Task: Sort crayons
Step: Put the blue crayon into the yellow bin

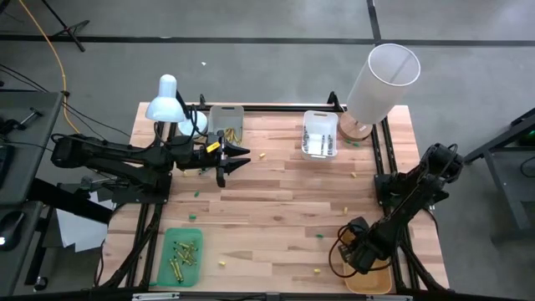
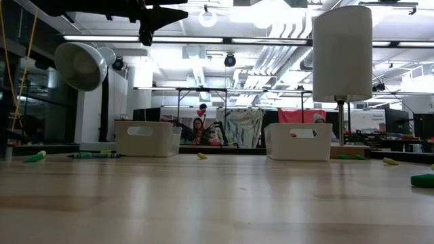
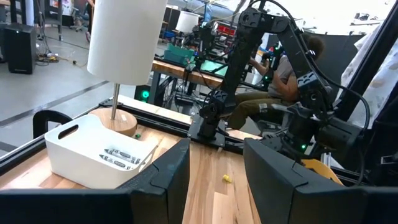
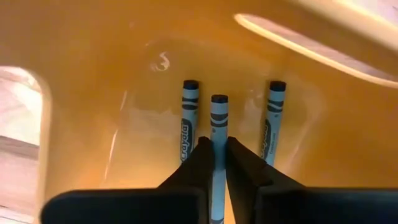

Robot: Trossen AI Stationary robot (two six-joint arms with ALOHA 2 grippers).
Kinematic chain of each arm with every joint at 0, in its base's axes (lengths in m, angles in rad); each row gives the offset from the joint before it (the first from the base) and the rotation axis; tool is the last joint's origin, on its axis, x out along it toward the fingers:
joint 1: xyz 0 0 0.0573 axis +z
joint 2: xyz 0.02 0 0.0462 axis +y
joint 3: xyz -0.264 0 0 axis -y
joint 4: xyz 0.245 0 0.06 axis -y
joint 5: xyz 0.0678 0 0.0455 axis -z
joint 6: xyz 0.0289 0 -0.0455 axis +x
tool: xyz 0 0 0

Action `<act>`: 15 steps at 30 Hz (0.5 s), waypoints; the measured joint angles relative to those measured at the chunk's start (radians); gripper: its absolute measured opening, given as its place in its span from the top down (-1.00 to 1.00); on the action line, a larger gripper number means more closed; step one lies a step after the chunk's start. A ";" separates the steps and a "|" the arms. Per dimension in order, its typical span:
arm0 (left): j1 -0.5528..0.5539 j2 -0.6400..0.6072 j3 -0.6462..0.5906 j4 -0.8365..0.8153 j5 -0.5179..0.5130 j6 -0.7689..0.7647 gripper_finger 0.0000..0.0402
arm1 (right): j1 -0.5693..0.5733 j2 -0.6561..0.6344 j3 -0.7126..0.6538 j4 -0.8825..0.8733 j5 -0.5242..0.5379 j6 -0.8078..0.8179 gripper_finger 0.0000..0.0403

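Three blue crayons show in the right wrist view inside an orange tray, which stands at the table's near right corner. My right gripper reaches down into this tray and is shut on the middle blue crayon; the other two lie on the tray floor on either side of it. My left gripper hangs open and level above the far left of the table, with nothing between its fingers. Loose yellow and green crayons lie scattered on the wood. My right gripper pinches the middle blue crayon's shaft between its two fingers. The fingers come from above, pointing down into the tray. The crayon lies parallel to its two neighbours, close to the tray floor; whether it rests on the floor I cannot tell.
A green tray with yellow crayons sits near left. At the far side are a white tray with grey crayons and a grey tray. A white desk lamp and a lamp with a cylinder shade stand at the far edge.
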 joint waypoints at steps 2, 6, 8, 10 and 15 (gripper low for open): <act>0.000 0.000 0.000 0.000 0.000 0.000 0.30 | 0.000 0.000 0.000 0.000 -0.001 -0.010 0.85; 0.000 0.000 0.000 0.000 0.000 0.000 0.30 | -0.002 0.000 0.000 0.000 -0.028 -0.010 0.69; 0.000 0.000 0.000 0.000 0.000 0.000 0.30 | -0.002 -0.002 0.000 0.000 -0.050 -0.011 0.58; 0.000 0.000 0.000 0.000 0.000 0.000 0.30 | -0.002 -0.009 0.006 -0.006 -0.056 -0.031 0.46; 0.000 0.000 0.000 0.000 0.006 -0.008 0.30 | -0.002 -0.103 0.081 -0.032 -0.018 -0.199 0.21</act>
